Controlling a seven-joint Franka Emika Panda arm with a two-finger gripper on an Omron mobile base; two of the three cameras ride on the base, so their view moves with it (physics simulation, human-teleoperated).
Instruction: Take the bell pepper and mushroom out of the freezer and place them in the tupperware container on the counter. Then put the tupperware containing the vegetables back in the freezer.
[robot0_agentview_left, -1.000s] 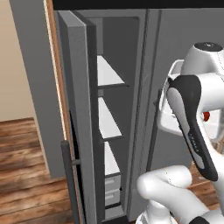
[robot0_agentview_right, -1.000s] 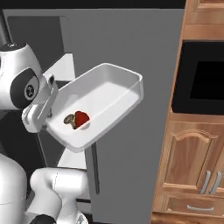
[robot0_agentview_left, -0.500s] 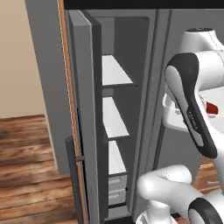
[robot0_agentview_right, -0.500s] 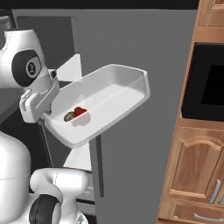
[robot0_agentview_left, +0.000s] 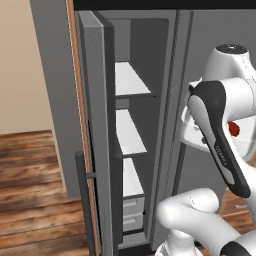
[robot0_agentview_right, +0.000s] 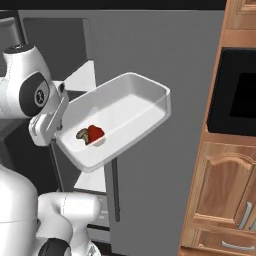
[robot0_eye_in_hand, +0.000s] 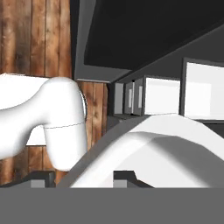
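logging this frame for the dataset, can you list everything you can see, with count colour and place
shallow white rectangular plastic tupperware container: one, white, held up in the air in front of the fridge
small glossy red bell pepper: one, red, inside the container near its gripped end
tiny tan-brown mushroom: one, tan, inside the container, touching the pepper
tall narrow grey freezer: one, grey, door open, white shelves, two small grey drawers at the bottom
long dark bar handles: two, dark, one on the open door's edge and one on the closed fridge door
wooden cabinets: light brown, right of the fridge
wood plank floor: brown, left of the fridge
gripper: one, white, clamped on the container's rim
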